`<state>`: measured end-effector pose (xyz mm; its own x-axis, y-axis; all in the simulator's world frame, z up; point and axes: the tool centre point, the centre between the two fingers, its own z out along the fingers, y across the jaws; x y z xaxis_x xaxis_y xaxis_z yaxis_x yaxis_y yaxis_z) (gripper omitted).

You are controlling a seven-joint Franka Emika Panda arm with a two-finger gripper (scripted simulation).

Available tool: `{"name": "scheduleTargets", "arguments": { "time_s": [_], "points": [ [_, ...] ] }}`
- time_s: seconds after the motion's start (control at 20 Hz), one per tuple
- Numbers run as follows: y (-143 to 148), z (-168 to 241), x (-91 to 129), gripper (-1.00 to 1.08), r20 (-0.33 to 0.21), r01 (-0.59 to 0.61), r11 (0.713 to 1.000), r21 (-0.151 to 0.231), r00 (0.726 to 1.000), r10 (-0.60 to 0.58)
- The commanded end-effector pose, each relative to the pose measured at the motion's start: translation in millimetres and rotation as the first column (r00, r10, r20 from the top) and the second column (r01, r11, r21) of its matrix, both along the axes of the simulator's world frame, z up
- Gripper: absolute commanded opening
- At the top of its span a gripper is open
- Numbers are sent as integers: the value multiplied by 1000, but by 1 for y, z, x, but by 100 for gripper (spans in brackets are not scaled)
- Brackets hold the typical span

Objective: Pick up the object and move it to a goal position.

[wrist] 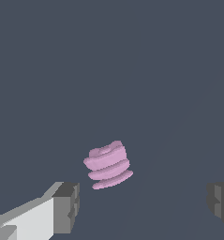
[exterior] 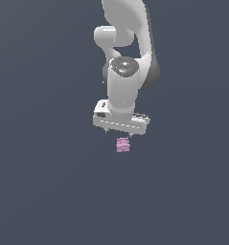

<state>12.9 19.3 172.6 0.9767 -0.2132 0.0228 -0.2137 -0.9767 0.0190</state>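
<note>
The object (exterior: 123, 144), a small pale pink piece ridged like stacked layers, sits in the exterior view just below the white claw (exterior: 118, 132), at about 6 o'clock from it, on a plain dark grey surface. In the wrist view the object (wrist: 108, 165) appears slightly tilted, and it lies ahead of the gap between the two dark finger pads (wrist: 66, 206), which stand wide apart, nothing held.

This looks like the approach step: the claw is not yet lined up with the object or around it. The next move likely calls for going forward and down, turning the claw to line up, until the pads flank the ridged sides, then a close; the tilt and ridges may make the grip slip.

Nothing else is visible nearby, no obstacle shows, and no goal marker can be seen.
</note>
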Motion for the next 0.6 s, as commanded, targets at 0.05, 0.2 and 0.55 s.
{"name": "scheduleTargets", "arguments": {
  "time_s": [0.05,0.2,0.55],
  "points": [
    [3,-7,-1,100,-1,95,995,6,995,-95],
    [5,-13,-3,100,-2,175,984,11,985,-175],
    [10,-26,-6,100,-6,358,934,19,934,-358]
  ]
}}
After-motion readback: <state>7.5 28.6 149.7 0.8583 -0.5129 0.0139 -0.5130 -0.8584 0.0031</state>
